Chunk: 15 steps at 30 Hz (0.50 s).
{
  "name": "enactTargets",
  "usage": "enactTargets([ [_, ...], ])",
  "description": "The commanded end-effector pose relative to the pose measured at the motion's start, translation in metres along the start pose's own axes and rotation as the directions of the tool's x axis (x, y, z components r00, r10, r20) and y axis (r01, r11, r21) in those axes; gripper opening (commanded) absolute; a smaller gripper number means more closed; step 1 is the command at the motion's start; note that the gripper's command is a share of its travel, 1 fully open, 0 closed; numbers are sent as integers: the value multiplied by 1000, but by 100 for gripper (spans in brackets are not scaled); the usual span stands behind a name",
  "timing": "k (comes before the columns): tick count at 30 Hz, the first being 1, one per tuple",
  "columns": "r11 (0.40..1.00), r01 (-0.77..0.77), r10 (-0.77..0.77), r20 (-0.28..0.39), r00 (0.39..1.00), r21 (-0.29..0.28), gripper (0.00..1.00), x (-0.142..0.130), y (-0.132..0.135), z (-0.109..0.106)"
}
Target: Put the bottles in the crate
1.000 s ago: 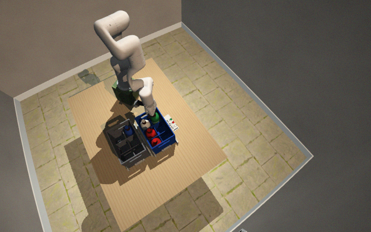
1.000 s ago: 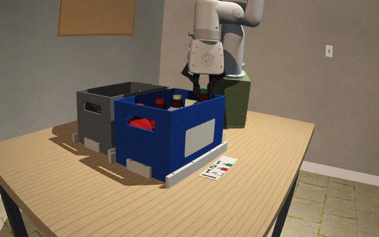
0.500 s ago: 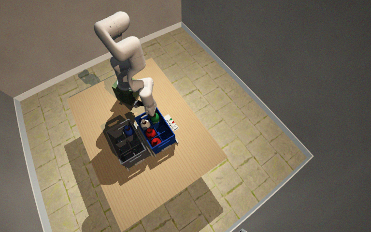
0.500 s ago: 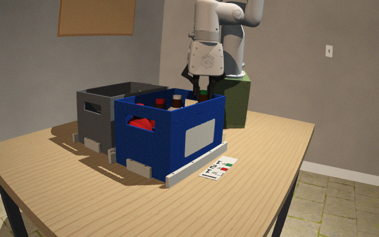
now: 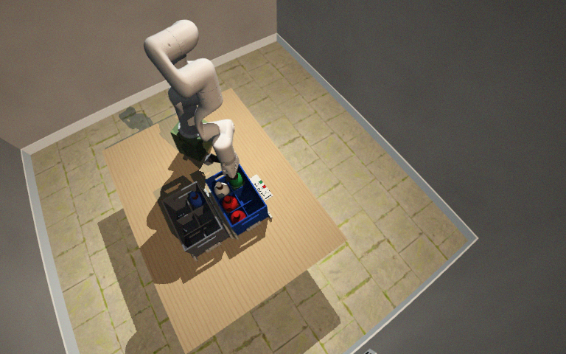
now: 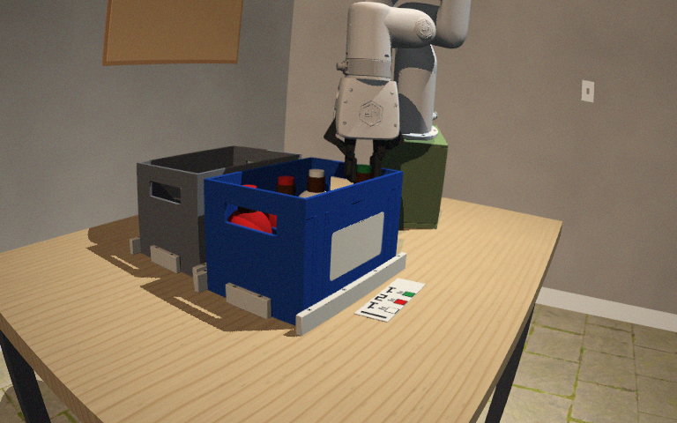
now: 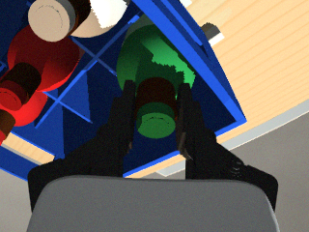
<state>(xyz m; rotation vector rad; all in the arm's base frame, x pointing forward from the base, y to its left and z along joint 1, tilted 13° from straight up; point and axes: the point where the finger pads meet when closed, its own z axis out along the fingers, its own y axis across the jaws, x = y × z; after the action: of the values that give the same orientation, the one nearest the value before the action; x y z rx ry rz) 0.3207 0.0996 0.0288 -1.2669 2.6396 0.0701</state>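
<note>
Blue, boxy crate (image 5: pixel 255 217) (image 6: pixel 259 259) (image 7: pixel 219 92) holds the upright green bottle with a brown neck (image 5: pixel 237 181) (image 6: pixel 363 169) (image 7: pixel 145 53) in its corner nearest the arm's base. The black two-finger gripper (image 5: pixel 231 169) (image 6: pixel 364 173) (image 7: pixel 155 96) grips its neck from above, so after letting go, it should probably rise straight up.

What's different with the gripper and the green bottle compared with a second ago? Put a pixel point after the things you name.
The gripper (image 5: pixel 231 174) (image 6: pixel 364 175) (image 7: pixel 155 96) has moved slightly down, lowering the green bottle (image 5: pixel 236 181) (image 6: pixel 363 168) (image 7: pixel 140 58) in the blue crate (image 5: pixel 250 222) (image 6: pixel 259 259) (image 7: pixel 193 63). It hasn't let go. Both crates look unmoved.
</note>
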Motion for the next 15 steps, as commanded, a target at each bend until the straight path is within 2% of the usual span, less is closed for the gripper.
enactTargets([
  [1, 1000, 0, 0, 2, 1000, 2, 0, -1, -1, 1],
  [15, 1000, 0, 0, 2, 1000, 2, 0, -1, -1, 7],
])
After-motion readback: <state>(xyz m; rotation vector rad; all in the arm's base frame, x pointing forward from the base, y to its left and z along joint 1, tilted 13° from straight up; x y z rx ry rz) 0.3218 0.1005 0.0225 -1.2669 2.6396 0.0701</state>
